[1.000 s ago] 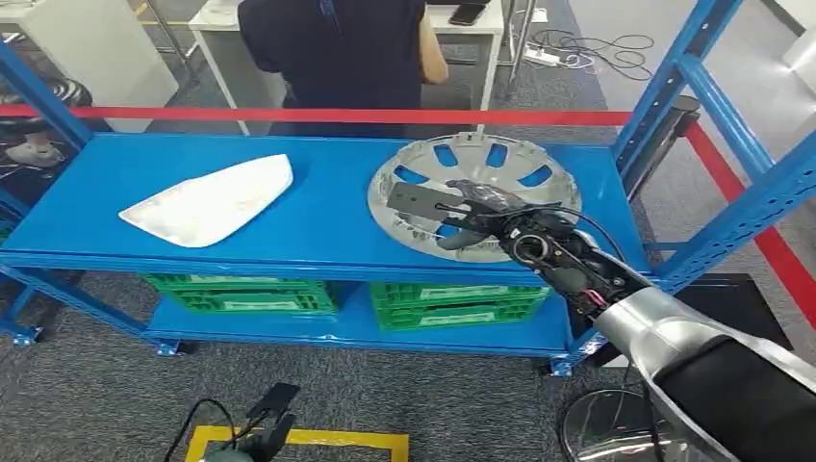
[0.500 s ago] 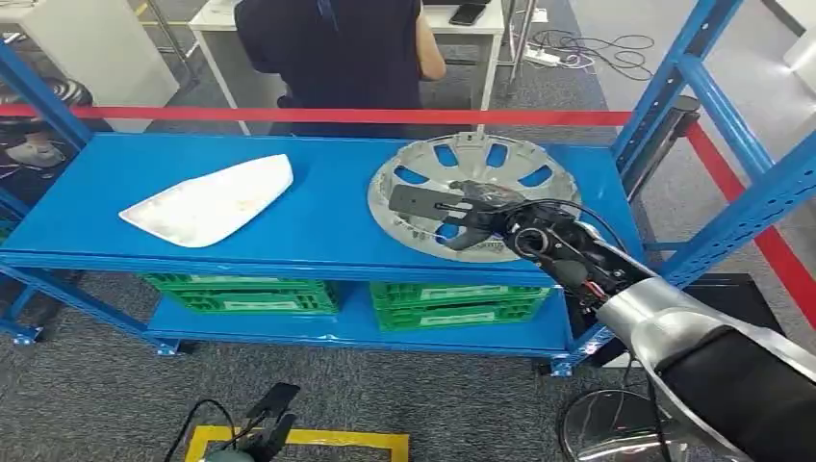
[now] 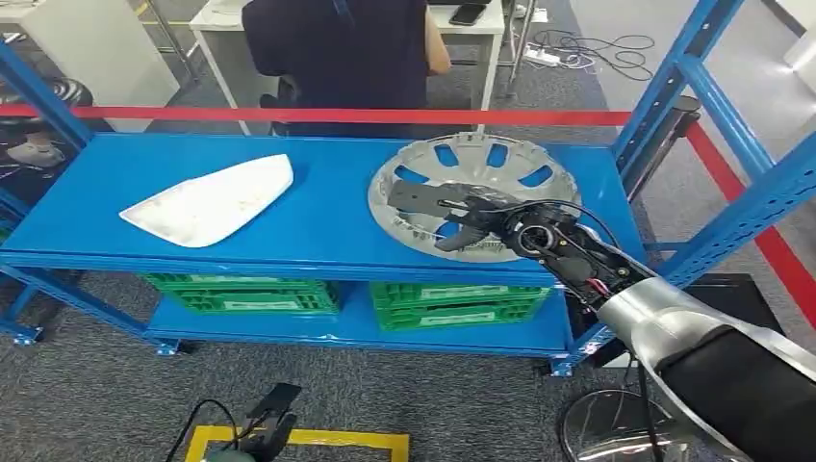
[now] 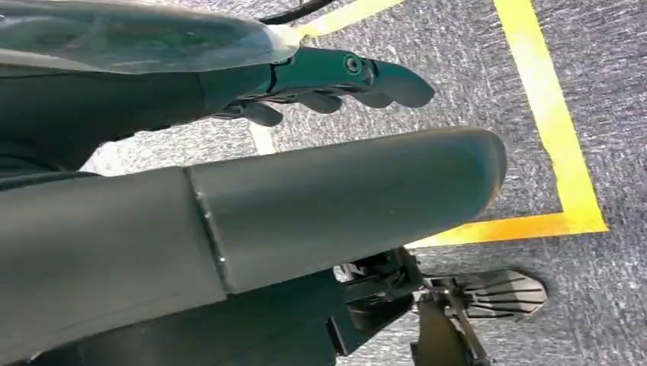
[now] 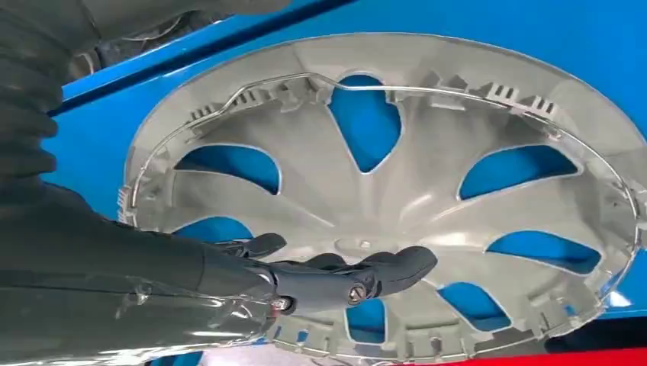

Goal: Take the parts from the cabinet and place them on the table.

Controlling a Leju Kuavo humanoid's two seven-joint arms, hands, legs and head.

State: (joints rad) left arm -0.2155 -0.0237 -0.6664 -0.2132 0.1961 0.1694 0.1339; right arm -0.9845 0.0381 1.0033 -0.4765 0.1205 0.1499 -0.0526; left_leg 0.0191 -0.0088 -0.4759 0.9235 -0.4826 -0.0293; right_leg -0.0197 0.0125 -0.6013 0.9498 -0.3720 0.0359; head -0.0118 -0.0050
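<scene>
Hubcap (image 3: 473,195): on shelf (image 3: 327,217), right robot hand (image 3: 460,219) spread above, holding nothing. White part (image 3: 210,202) at 9 o'clock, untouched. Left robot hand (image 4: 336,80) hangs empty. Nothing moved.

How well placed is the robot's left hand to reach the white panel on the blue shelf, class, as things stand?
Probably not yet. The left hand hangs low over the carpet with its yellow floor tape, far below the shelf top. Nothing lies around the white panel on the blue shelf, so raising the arm looks enough.
</scene>
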